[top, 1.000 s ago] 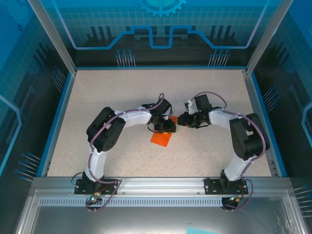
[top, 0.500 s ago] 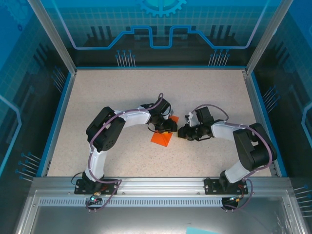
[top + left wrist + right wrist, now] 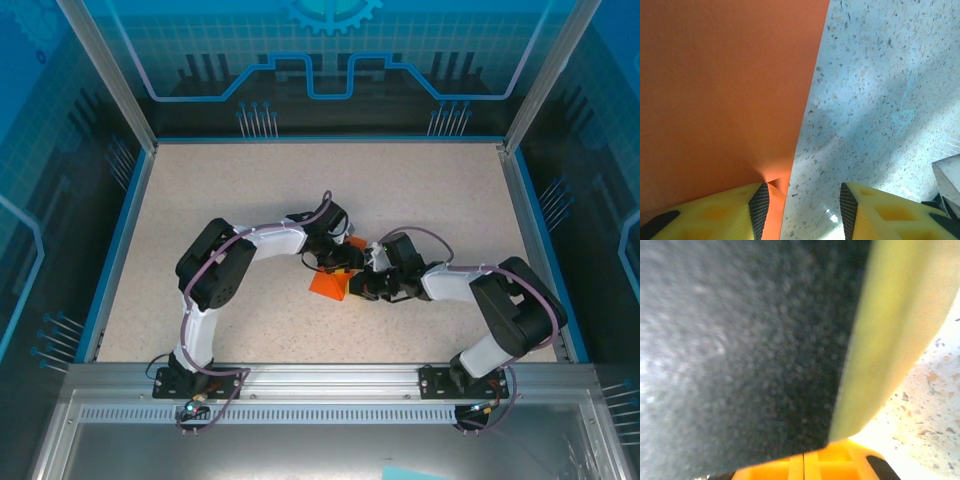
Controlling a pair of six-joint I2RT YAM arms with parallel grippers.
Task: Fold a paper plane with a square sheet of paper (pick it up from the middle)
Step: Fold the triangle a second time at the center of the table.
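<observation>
The paper plane (image 3: 329, 284) is a folded bright orange sheet lying mid-table, largely under my two grippers. My left gripper (image 3: 338, 262) hovers over its far part. In the left wrist view the orange paper (image 3: 725, 90) covers the left half, its straight edge running down to my left gripper (image 3: 802, 212), which is open; one pad (image 3: 759, 207) rests at the paper's edge and speckled table shows in the gap. My right gripper (image 3: 366, 287) sits at the paper's right side, tip close to the left gripper. In the right wrist view the right gripper (image 3: 804, 462) is shut, facing a blurred dark and yellow surface.
The speckled table (image 3: 220, 190) is bounded by a blue rim (image 3: 118, 240) and aluminium posts (image 3: 105, 75) at the back corners. A grey-white part (image 3: 947, 175) shows at the right edge of the left wrist view. Both arms arch in from the near edge.
My right arm has swung left and nearer, to the paper's right side, and its jaws have shut. The left gripper has stayed over the paper and opened a little wider.
</observation>
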